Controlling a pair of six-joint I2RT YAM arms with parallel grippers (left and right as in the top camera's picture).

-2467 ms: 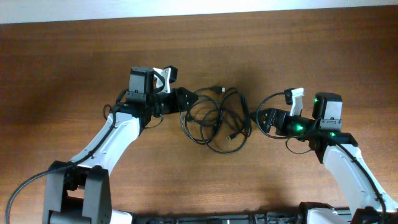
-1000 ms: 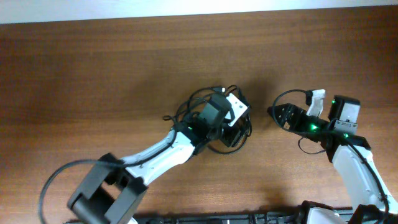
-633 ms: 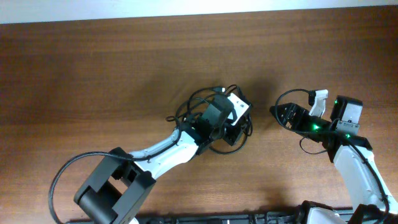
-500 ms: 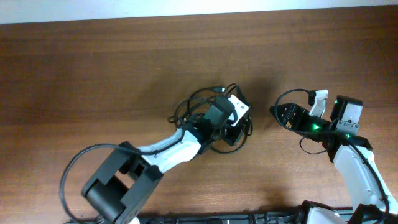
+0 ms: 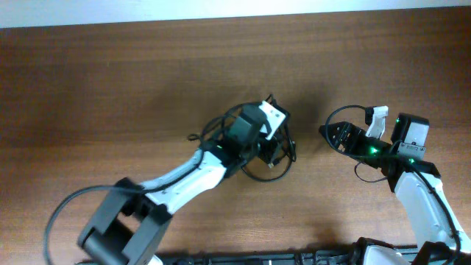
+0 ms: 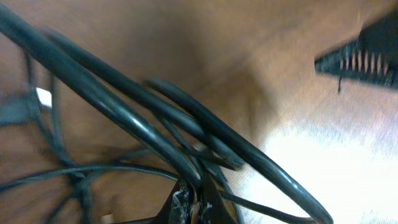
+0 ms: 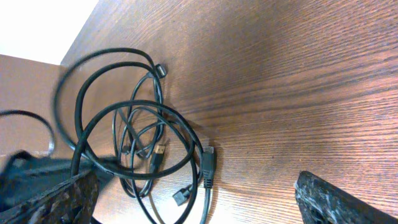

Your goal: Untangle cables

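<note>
Left fingers [image 6: 180, 200]: pressing together over the middle of the heap, apparently pinching one strand that is running straight into their tips in the left wrist view. A second ago they were standing apart.
Right fingers [image 7: 339, 199]: standing spread wide, gripping nothing, waiting apart from the heap on its right.
Surface [image 5: 110, 73]: brown wood, carrying everything.
Left arm [image 5: 188, 173]: reaching diagonally from lower left and covering the heap's centre. Moments ago it was sitting at the heap's left edge.
Cables [image 6: 93, 93]: lying as one loose coil between the two arms, near the surface's middle, with loops overlapping and crossing. The heap is stretching slightly longer left to right than front to back, and no strand is lying straight.
Black plug [image 7: 208, 165] and gold-tipped plug [image 7: 158, 149]: lying among the loops, long axes apparently pointing roughly toward the right arm.
Judgement: a grip is only now being taken, and separating is just beginning.
</note>
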